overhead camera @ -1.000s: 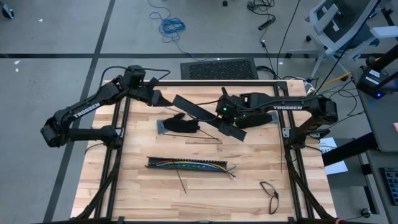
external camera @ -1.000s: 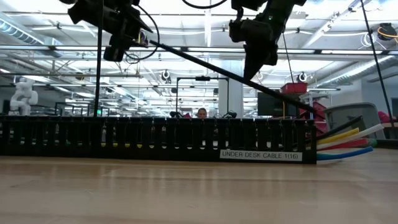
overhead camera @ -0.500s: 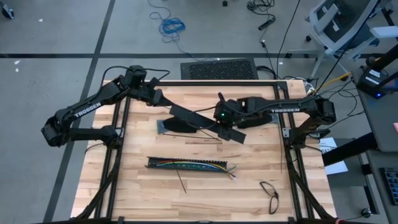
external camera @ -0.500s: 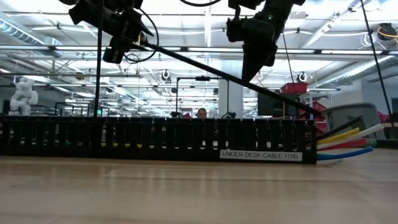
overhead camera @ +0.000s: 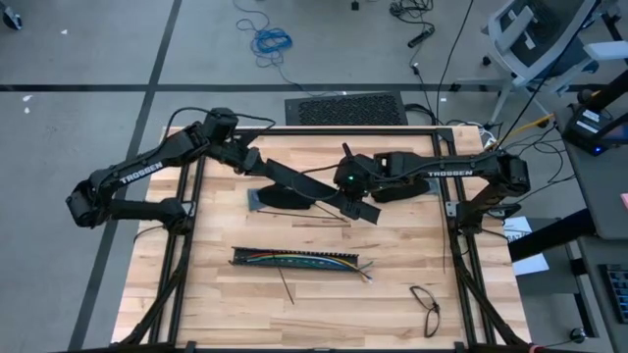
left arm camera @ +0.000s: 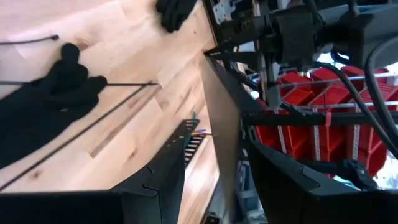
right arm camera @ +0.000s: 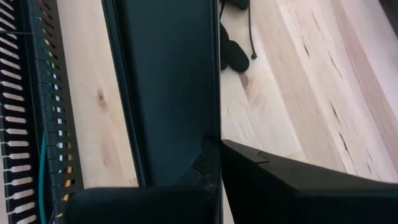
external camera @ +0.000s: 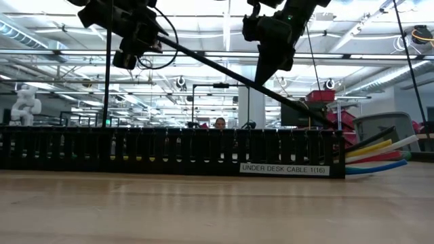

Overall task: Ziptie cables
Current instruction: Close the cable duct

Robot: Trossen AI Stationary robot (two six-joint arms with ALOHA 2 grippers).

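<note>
Black slotted tray (overhead camera: 245, 257): lies along the near part of the wooden table (overhead camera: 412, 245), and everything below is placed off it.
Cables (external camera: 380, 154): already lying inside the tray, with the coloured ends poking out of one end. No tie around them yet, as far as the pictures show.
Zip tie (overhead camera: 286, 285): one thin black strip lies loose on the wood just in front of the tray, untouched.
Flat black strip (overhead camera: 304, 181): held up in the air behind and above the tray, tilted, one end high and one low. Looks like the tray's cover.
Right gripper (overhead camera: 355, 204): on the strip's lower end, the end nearer the tray; jaws together, apparently pinching it.
Left gripper (overhead camera: 257, 165): on the strip's higher end, farther from the tray; jaws part open around it.
Black cloth (overhead camera: 285, 198): bunched on the table behind the tray, under the strip.
Step in hand: probably handling the cover between both arms, not tying yet.
Next move: likely needs the strip put somewhere out of the way, freeing a gripper for the zip tie.
</note>
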